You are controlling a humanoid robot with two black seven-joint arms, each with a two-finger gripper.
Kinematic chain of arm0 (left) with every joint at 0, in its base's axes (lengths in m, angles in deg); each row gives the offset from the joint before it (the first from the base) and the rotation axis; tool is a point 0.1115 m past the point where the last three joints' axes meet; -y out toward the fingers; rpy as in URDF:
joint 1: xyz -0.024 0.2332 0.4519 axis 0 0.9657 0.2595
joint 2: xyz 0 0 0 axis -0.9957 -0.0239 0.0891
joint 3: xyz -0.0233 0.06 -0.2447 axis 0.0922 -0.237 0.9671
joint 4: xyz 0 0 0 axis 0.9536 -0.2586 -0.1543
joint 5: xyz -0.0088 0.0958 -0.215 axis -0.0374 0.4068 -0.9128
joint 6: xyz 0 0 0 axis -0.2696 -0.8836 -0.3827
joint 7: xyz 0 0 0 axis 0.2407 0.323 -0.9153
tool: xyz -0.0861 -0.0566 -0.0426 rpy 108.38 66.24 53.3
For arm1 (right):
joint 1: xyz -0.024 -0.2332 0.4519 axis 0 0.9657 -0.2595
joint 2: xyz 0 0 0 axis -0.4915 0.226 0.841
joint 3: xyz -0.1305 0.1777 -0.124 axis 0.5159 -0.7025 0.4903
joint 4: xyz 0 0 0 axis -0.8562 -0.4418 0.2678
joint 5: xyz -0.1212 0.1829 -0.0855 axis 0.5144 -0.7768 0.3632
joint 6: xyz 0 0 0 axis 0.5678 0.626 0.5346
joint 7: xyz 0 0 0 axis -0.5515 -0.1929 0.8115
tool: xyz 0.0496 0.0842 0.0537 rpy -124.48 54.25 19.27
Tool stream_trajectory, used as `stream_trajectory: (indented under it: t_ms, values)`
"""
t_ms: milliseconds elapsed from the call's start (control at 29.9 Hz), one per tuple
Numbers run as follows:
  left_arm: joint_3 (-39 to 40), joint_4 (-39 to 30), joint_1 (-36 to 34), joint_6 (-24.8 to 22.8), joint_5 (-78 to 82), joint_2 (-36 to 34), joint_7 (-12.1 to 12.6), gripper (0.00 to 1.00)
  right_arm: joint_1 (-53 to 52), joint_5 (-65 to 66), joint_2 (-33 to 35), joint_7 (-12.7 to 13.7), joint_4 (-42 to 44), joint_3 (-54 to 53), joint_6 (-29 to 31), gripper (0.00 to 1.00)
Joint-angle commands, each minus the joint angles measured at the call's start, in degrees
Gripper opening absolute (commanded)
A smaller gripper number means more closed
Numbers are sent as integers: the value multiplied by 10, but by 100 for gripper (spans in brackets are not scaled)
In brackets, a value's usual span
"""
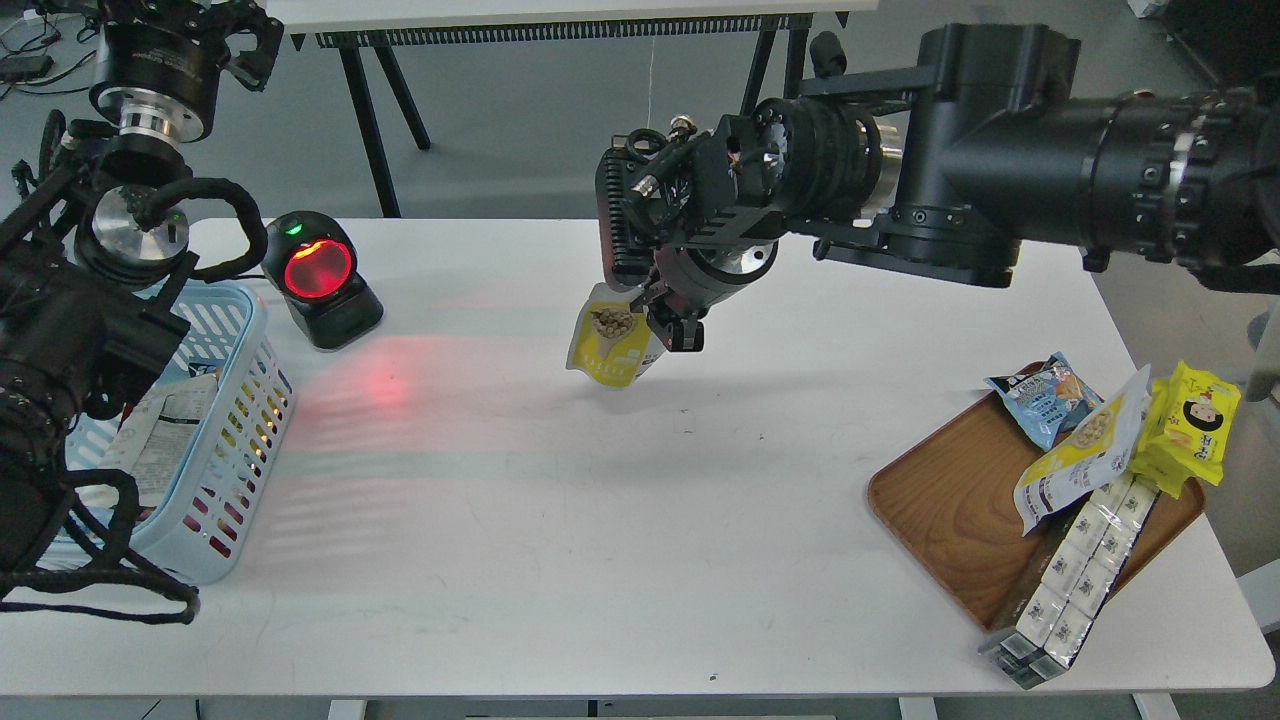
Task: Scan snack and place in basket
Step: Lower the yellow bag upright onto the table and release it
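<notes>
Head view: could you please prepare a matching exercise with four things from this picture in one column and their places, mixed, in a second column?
Things:
1. snack
2. scanner
3. basket
4. blue snack bag

Places:
A. on the wooden tray at the right side of the table
B. held above the table by the right tool
C. at the left edge of the table, under the left arm
D. standing on the table behind the basket, its window glowing red

Pairs: 1-B, 2-D, 3-C, 4-A
</notes>
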Motion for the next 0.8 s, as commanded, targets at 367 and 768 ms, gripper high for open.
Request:
stream_trajectory:
  t_ms: [367, 768]
  values:
    - [0, 0, 3, 0, 0, -1, 0, 100, -1, -7, 0, 0, -3, 2, 30, 2]
    - [-1, 0, 4, 0, 0, -1, 0, 100, -1, -7, 0, 0, -3, 2, 30, 3]
